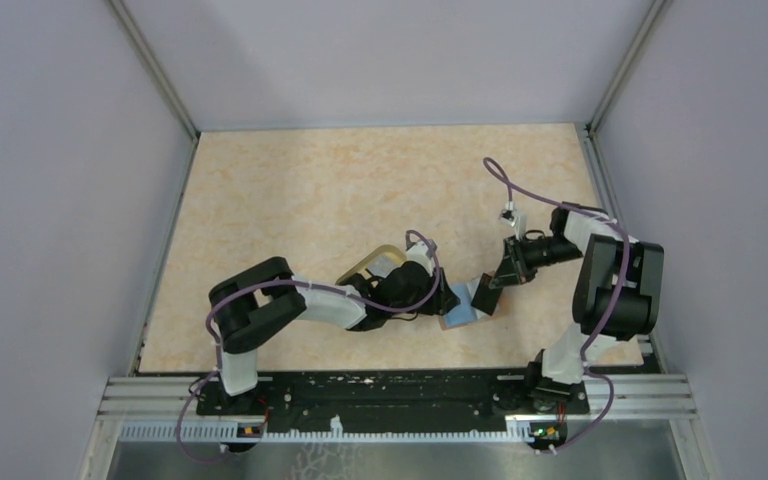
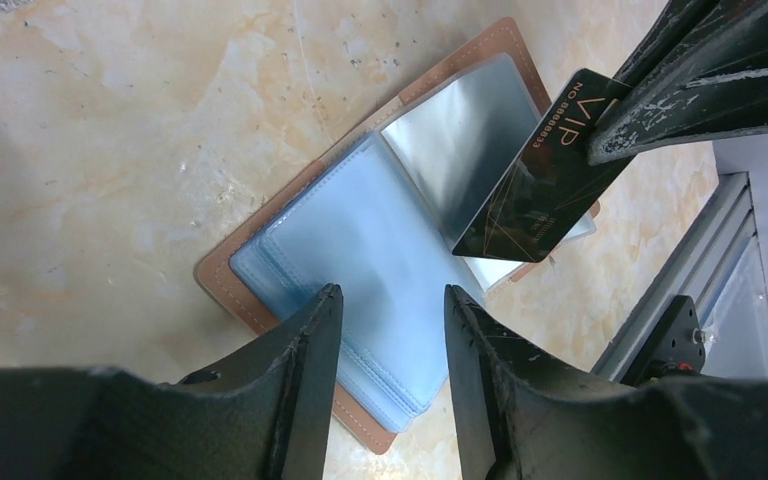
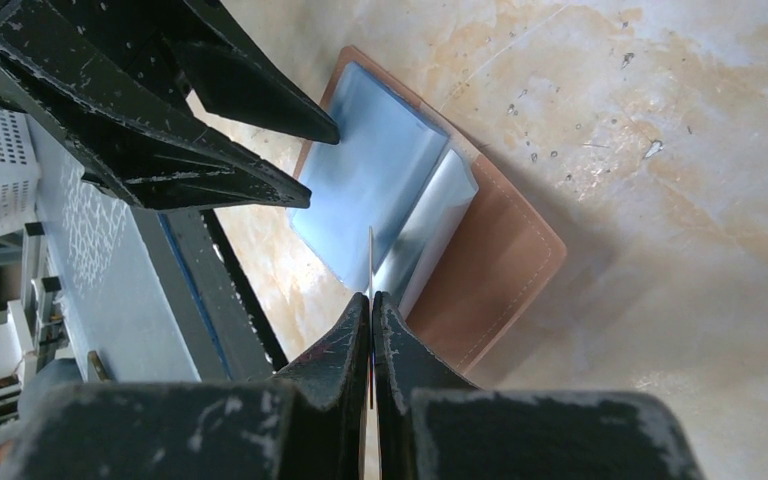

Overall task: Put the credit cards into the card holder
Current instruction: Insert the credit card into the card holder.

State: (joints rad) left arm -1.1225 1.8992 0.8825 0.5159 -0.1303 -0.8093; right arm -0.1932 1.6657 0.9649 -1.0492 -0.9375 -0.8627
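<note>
The card holder (image 2: 360, 230) lies open on the table, brown leather outside (image 3: 500, 270), with light blue pages and a clear sleeve (image 2: 460, 140) inside. My left gripper (image 2: 392, 300) is open, its two fingers straddling the blue pages at the near end. My right gripper (image 3: 371, 300) is shut on a black credit card (image 2: 545, 190) marked VIP. It holds the card tilted, with the lower corner over the clear sleeve. In the right wrist view the credit card (image 3: 371, 262) shows edge-on above the fold. From above, both grippers meet at the card holder (image 1: 457, 315).
A tan-rimmed oval dish (image 1: 368, 264) sits just behind my left arm, partly hidden by it. The metal rail (image 2: 682, 262) at the table's near edge runs close beside the card holder. Grey walls enclose the table on three sides.
</note>
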